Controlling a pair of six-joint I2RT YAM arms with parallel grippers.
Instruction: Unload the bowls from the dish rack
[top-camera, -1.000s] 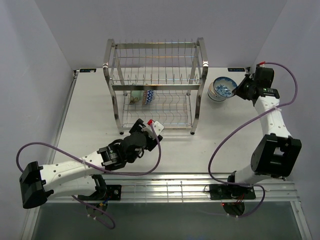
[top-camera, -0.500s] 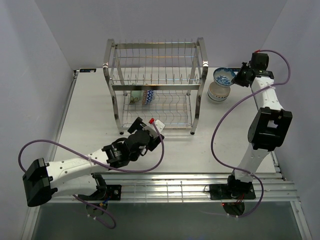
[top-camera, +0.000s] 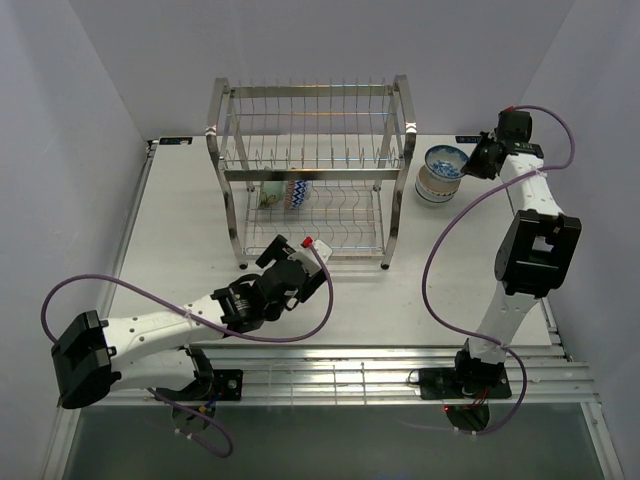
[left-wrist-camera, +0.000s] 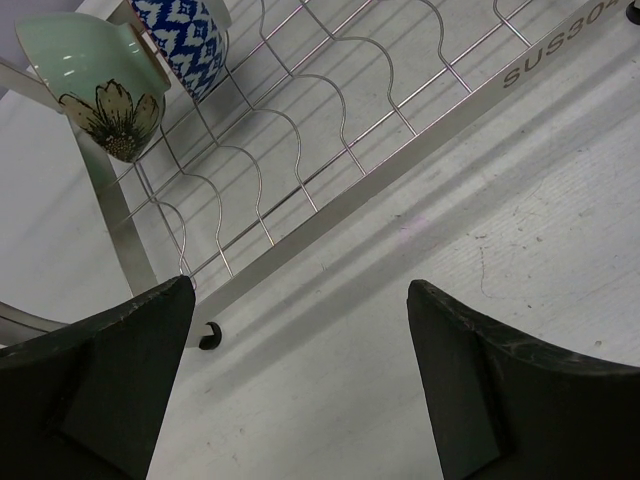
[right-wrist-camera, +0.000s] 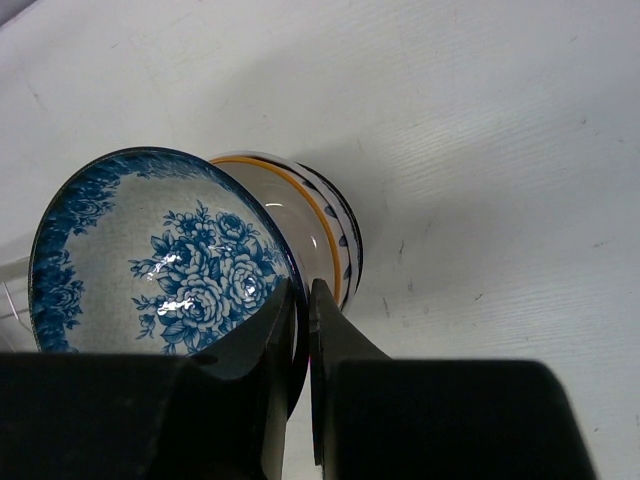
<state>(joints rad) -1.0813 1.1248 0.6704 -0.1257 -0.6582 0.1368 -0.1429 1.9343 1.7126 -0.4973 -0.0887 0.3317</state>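
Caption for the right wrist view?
Right gripper shut on the rim of the floral bowl, tilted over a striped bowl.

Shiny steel-wire dish rack (top-camera: 310, 174), glossy glazed bowls (right-wrist-camera: 160, 260), matt, perhaps laminate table (top-camera: 180, 230).

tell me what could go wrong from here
1. The right fingers pinch only the rim of the floral bowl, which hangs tilted over the orange-banded bowl. Released like this, it may slide off or clink instead of nesting.
2. The left fingers are open in front of the dish rack. The mint bowl and blue patterned bowl sit close together, so reaching for one might knock the other or snag a wire.
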